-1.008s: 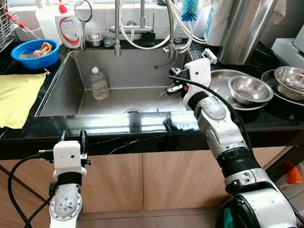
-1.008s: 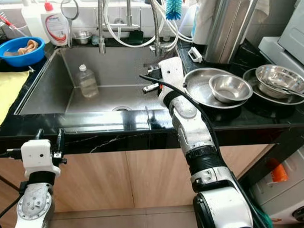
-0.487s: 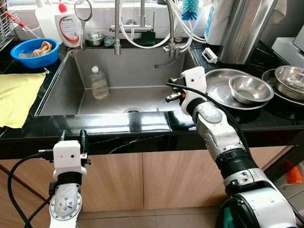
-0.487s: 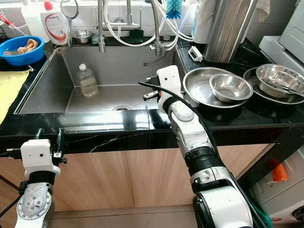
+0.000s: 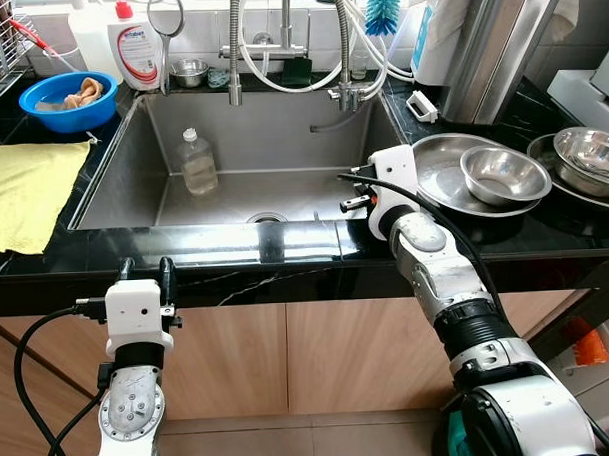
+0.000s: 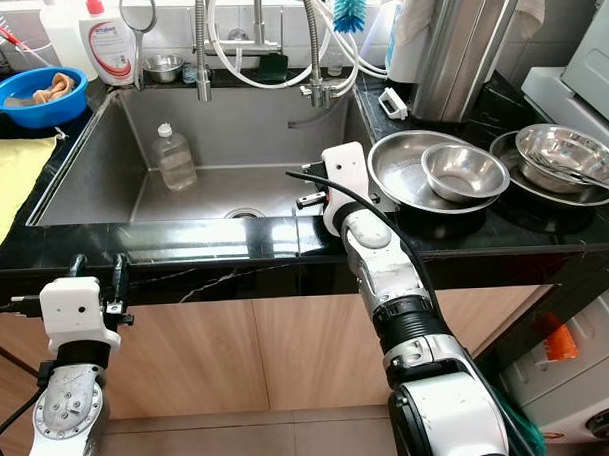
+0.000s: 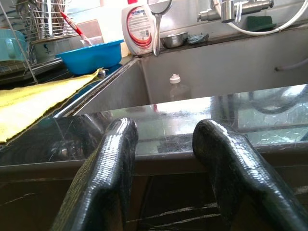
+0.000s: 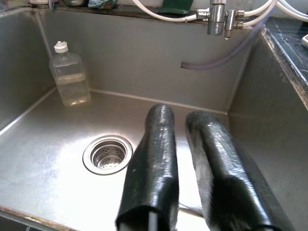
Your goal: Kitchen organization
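Note:
A clear plastic bottle point(image 5: 197, 164) with a white cap stands upright at the back left of the steel sink point(image 5: 281, 139). In the right wrist view the bottle point(image 8: 70, 72) is far beyond the fingers, left of the drain point(image 8: 107, 154). My right gripper point(image 8: 180, 113) hangs over the sink's front right corner, slightly open and holding nothing. Its white wrist point(image 5: 395, 175) sits beside a wide steel pan point(image 5: 432, 163) that holds a steel bowl point(image 5: 501, 174). My left gripper point(image 5: 146, 264) stands open and idle below the counter's front edge.
A yellow cloth point(image 5: 28, 193) lies on the left counter, with a blue bowl point(image 5: 68, 96) and a detergent bottle point(image 5: 138, 56) behind it. More steel bowls point(image 5: 587, 153) and a tall steel canister point(image 5: 498, 46) crowd the right. Faucet hoses point(image 5: 279, 84) hang over the sink's back.
My right gripper has drawn back from the sink's right side toward its front edge and a little lower. The left arm and the bottle have stayed put.

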Tool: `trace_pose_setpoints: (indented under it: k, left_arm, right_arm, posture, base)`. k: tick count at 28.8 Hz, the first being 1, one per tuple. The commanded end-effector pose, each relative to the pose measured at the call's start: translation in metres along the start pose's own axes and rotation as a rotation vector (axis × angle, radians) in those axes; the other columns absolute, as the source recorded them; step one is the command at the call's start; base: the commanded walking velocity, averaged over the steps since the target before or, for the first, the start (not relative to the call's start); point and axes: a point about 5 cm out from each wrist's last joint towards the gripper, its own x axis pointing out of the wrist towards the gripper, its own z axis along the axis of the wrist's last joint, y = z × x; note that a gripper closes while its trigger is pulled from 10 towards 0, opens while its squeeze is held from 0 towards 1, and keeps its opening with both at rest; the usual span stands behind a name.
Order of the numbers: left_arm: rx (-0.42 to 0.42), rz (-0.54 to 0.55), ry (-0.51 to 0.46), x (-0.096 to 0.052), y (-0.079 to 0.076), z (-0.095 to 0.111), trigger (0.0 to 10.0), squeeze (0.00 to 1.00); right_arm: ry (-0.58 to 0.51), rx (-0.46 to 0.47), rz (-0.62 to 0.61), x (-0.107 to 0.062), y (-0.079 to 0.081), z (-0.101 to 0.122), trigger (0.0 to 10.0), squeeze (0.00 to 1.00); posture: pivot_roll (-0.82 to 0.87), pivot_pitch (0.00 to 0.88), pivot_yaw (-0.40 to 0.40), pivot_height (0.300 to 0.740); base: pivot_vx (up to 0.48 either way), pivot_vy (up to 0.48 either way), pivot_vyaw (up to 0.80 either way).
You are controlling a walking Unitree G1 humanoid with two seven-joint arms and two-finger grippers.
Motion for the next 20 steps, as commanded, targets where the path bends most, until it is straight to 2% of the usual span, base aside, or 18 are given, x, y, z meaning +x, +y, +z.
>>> trace_pose_setpoints:
  k: [1,3,4,5,6,7,14,15,16,19,20]
  left_arm:
    - [0.008,-0.016,0.074,-0.006,-0.002,-0.012,10.0,0.00]
    - [0.009,-0.017,0.071,-0.006,-0.002,-0.012,10.0,0.00]
    - [0.009,-0.018,0.070,-0.005,-0.002,-0.011,10.0,0.00]
    - [0.009,-0.018,0.069,-0.005,-0.002,-0.011,10.0,0.00]
    - [0.010,-0.020,0.068,-0.006,-0.002,-0.011,10.0,0.00]
    - [0.010,-0.020,0.068,-0.006,-0.002,-0.011,10.0,0.00]
    - [0.015,-0.024,0.071,-0.008,-0.002,-0.013,10.0,0.00]
    - [0.016,-0.027,0.073,-0.009,-0.002,-0.013,10.0,0.00]
    - [0.017,-0.029,0.074,-0.009,-0.002,-0.014,10.0,0.00]
    - [0.015,-0.034,0.074,-0.009,-0.003,-0.014,10.0,0.00]
    - [0.015,-0.034,0.074,-0.009,-0.003,-0.014,10.0,0.00]
  right_arm:
    - [0.013,0.001,-0.015,-0.001,-0.004,-0.002,10.0,0.89]
    - [0.010,0.000,-0.023,-0.002,-0.004,-0.003,10.0,0.83]
    - [0.003,-0.007,-0.025,-0.002,-0.004,-0.002,10.0,0.55]
    - [-0.001,-0.012,-0.026,-0.002,-0.004,-0.001,10.0,0.55]
    - [-0.033,-0.050,-0.032,-0.003,-0.005,0.007,10.0,0.00]
    - [-0.033,-0.050,-0.032,-0.003,-0.005,0.007,10.0,0.00]
    - [-0.208,-0.155,-0.120,-0.017,-0.032,0.061,10.0,0.00]
    - [-0.229,-0.168,-0.139,-0.021,-0.041,0.071,10.0,0.92]
    - [-0.232,-0.173,-0.151,-0.023,-0.045,0.074,10.0,1.00]
    - [-0.201,-0.200,-0.231,-0.030,-0.065,0.078,10.0,1.00]
    - [-0.201,-0.200,-0.231,-0.030,-0.065,0.078,10.0,1.00]
  posture:
    - [-0.05,0.062,-0.054,0.740]
    - [-0.04,0.045,-0.051,0.740]
    - [-0.04,0.039,-0.050,0.740]
    - [-0.04,0.039,-0.050,0.740]
    - [-0.04,0.028,-0.049,0.740]
    - [-0.04,0.028,-0.049,0.740]
    - [-0.05,0.000,-0.046,0.740]
    - [-0.06,0.000,-0.046,0.740]
    - [-0.06,0.000,-0.046,0.740]
    - [-0.06,0.000,-0.045,0.740]
    - [-0.06,0.000,-0.045,0.740]
  base:
    - [0.000,0.000,0.00]
    - [0.000,0.000,0.00]
    - [0.000,0.000,0.00]
    - [0.000,0.000,0.00]
    - [0.000,0.000,0.00]
    - [0.000,0.000,0.00]
    - [0.000,0.000,0.00]
    - [0.000,0.000,0.00]
    - [0.000,0.000,0.00]
    - [0.000,0.000,0.00]
    - [0.000,0.000,0.00]
